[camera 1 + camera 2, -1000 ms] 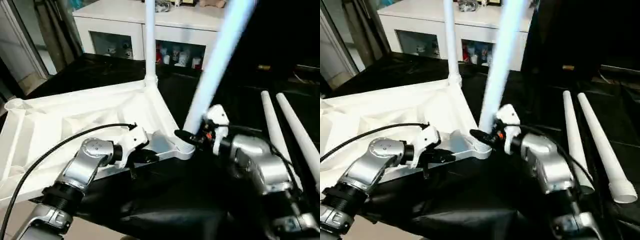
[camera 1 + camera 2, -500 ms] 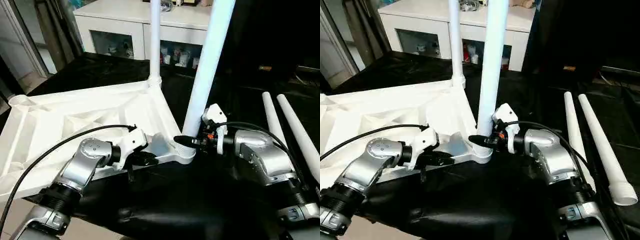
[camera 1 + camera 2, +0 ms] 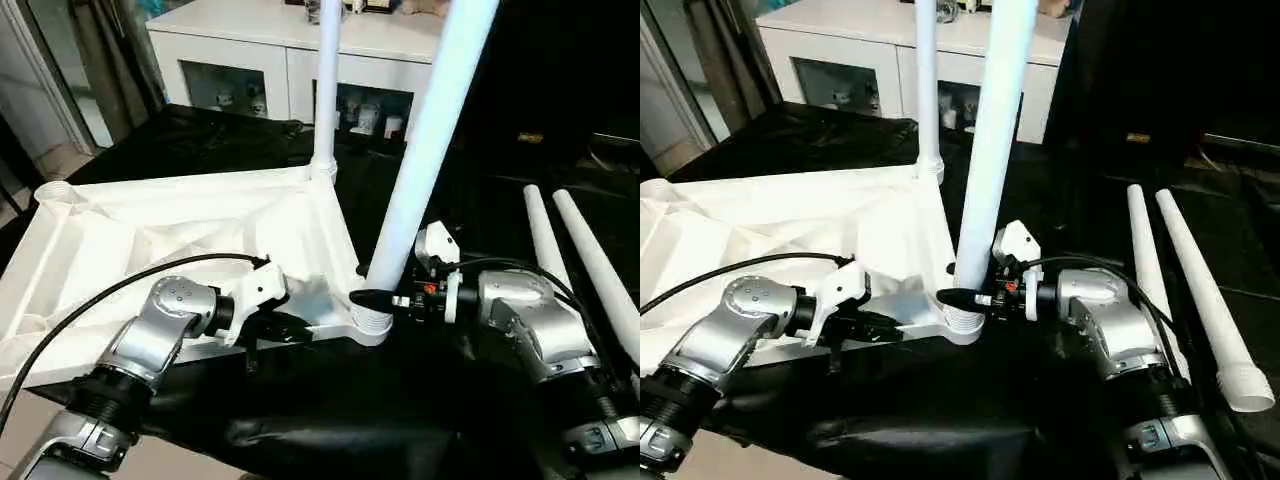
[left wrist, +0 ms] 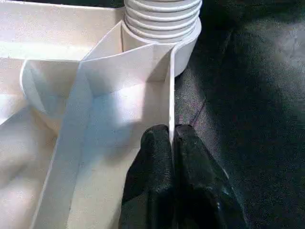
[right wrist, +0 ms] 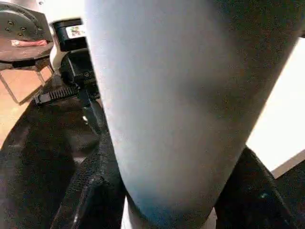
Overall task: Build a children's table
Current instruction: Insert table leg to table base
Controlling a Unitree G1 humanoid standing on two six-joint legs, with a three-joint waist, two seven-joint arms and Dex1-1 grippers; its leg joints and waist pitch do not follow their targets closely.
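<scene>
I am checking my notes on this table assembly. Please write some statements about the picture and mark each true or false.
1. The tabletop lies upside down. True.
2. The right gripper holds a leg near its base. True.
3. The left gripper is wide open. False: it is shut on the tabletop's edge.
4. All four legs are fitted. False: two loose legs lie on the black cloth.
5. The far leg stands in a corner. True.
</scene>
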